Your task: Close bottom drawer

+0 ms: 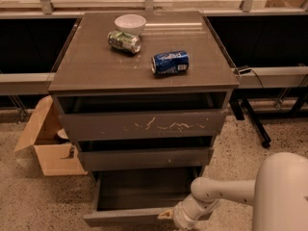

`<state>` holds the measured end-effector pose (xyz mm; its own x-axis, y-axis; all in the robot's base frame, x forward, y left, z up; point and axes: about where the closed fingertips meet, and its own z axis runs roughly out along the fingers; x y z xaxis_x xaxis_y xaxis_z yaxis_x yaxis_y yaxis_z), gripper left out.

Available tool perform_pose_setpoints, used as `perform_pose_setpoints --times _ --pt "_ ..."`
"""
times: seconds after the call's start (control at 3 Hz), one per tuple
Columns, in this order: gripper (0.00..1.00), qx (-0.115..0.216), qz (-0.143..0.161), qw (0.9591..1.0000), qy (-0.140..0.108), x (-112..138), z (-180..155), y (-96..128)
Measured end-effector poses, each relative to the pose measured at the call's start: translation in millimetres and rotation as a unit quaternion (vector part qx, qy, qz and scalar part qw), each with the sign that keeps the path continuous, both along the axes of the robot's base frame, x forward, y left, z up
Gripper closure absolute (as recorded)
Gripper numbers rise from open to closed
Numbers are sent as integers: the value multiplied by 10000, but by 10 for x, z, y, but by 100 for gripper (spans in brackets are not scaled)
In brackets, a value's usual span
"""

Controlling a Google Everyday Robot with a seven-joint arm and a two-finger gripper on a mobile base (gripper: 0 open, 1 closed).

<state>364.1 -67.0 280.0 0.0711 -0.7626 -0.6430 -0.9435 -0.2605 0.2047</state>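
Bottom drawer [126, 218] out toward camera, long axis sideways; pincer [166, 214] at front.

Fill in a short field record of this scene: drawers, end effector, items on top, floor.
Bottom drawer: pulled far out, nothing visible inside
Middle drawer: set further back than the bottom one
Top drawer: white scratches on its front
End effector: at the bottom drawer's front panel, towards its right end
Cabinet top: blue can and green can on their sides, white bowl behind the green can
Floor, left: open cardboard box
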Motion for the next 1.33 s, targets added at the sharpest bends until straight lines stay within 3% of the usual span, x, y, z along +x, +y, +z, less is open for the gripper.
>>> perform_pose_setpoints --times 0.33,0.67,1.0,1.33 --pt "54 -4 -51 9999 112 121 -498 -14" --pt "77 -43 -129 9998 146 194 -707 -31" --pt "74 -232 -422 9988 65 383 -850 -121" --pt "42 -370 -755 9965 0 614 -994 -256"
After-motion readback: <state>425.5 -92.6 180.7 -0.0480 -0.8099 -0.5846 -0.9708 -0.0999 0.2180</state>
